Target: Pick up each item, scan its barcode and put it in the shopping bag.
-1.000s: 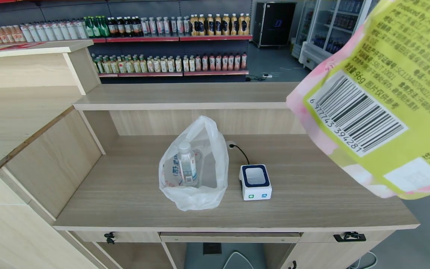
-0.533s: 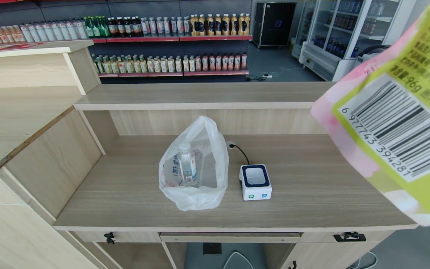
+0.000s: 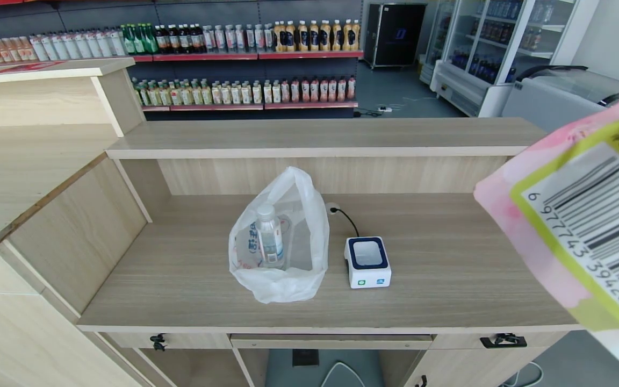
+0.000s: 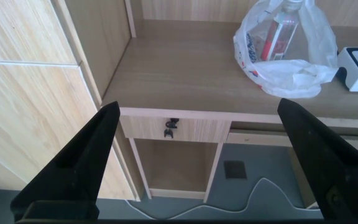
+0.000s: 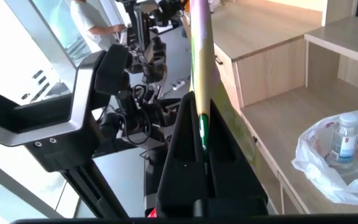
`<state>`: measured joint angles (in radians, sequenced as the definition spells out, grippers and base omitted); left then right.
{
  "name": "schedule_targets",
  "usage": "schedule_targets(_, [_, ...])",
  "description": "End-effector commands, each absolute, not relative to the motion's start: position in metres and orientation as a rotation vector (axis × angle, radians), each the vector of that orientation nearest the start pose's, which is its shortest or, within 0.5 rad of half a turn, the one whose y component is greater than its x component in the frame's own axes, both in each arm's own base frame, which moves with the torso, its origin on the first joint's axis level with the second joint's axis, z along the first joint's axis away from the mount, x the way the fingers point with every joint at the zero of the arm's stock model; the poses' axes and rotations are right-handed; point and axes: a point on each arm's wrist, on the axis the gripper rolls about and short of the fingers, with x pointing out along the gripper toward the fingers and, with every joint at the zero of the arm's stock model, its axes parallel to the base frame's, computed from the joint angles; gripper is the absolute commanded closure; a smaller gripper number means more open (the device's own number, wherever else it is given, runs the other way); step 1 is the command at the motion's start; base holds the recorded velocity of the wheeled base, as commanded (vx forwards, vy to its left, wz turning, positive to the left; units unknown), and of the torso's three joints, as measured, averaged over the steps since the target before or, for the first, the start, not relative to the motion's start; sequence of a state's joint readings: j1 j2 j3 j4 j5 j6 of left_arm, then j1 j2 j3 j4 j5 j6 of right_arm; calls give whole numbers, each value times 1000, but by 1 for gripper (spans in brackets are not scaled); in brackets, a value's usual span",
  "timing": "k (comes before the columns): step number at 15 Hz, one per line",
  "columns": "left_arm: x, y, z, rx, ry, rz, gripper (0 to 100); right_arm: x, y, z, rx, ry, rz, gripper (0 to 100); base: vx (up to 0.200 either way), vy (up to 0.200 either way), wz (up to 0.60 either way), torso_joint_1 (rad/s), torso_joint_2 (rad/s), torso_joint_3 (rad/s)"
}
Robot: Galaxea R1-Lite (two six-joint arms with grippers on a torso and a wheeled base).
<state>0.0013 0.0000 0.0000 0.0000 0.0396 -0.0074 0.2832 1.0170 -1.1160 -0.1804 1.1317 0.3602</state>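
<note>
Snack packet (image 3: pixel 543 252) flashes its barcode (image 3: pixel 605 215) in the head view; wrist views catch right gripper (image 5: pixel 199 115) clamping its edge, left gripper (image 4: pixel 194 109) gaping.

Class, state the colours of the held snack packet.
Snack packet: pink and lime green, white barcode panel; best in head view.

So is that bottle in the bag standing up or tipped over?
Upright: the bottle stands with its cap uppermost inside the white shopping bag.

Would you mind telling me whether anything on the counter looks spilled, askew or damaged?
Nothing stands out. The water bottle stands upright inside the shopping bag, the scanner sits flat beside it on the counter, and the right gripper holds the snack packet.
</note>
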Motion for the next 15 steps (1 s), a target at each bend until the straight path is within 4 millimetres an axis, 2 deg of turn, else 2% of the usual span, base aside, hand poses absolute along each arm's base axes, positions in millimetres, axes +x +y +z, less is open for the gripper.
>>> schedule_targets(1, [-23, 1, 75, -8, 0, 41, 0, 87, 46, 373, 170, -23, 1433, 100, 0, 0, 0, 0, 0, 0])
schedule_targets(5, [-23, 1, 75, -8, 0, 41, 0, 96, 49, 375, 168, -22, 1432, 100, 0, 0, 0, 0, 0, 0])
schedule_targets(12, [-23, 1, 75, -8, 0, 41, 0, 93, 48, 375, 165, -30, 1422, 100, 0, 0, 0, 0, 0, 0])
schedule_targets(14, [-23, 1, 75, -8, 0, 41, 0, 106, 47, 370, 136, -75, 1262, 100, 0, 0, 0, 0, 0, 0])
schedule_targets(15, [-23, 1, 75, -8, 0, 41, 0, 122, 44, 357, 83, -87, 1133, 100, 0, 0, 0, 0, 0, 0])
